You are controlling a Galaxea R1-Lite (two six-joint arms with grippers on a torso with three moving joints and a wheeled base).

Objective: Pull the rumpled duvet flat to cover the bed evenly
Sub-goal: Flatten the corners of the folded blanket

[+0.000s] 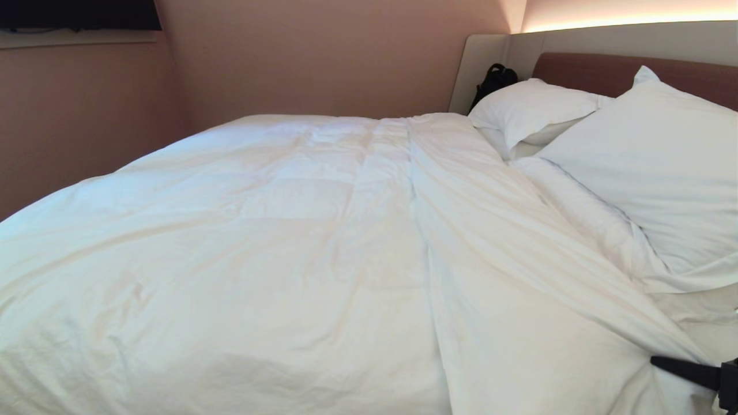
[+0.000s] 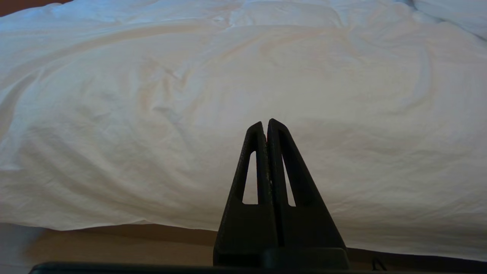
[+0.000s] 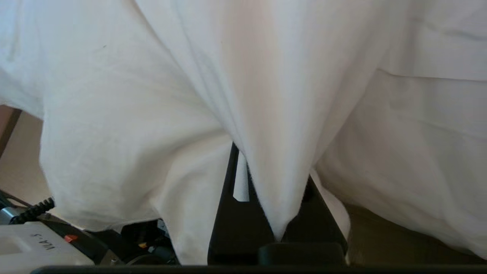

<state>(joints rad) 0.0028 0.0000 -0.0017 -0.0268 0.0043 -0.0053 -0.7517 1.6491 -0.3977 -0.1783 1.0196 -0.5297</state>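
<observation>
White cotton filled nearly every view: the duvet (image 1: pixel 277 248) lay across the bed (image 1: pixel 628 75), puffy and mostly spread, though long creases ran from the far side toward the near right corner, because the right gripper (image 3: pixel 274 198) had its fingers clamped on a pinch of the cloth there, drawn into a tight cone between them. That grip looked meant to drag the cover outward over the edge near the pillows (image 1: pixel 646 167), which sat propped at the headboard. The left gripper (image 2: pixel 266 125) hung idle before the bedside with its fingers pressed together, holding nothing.
</observation>
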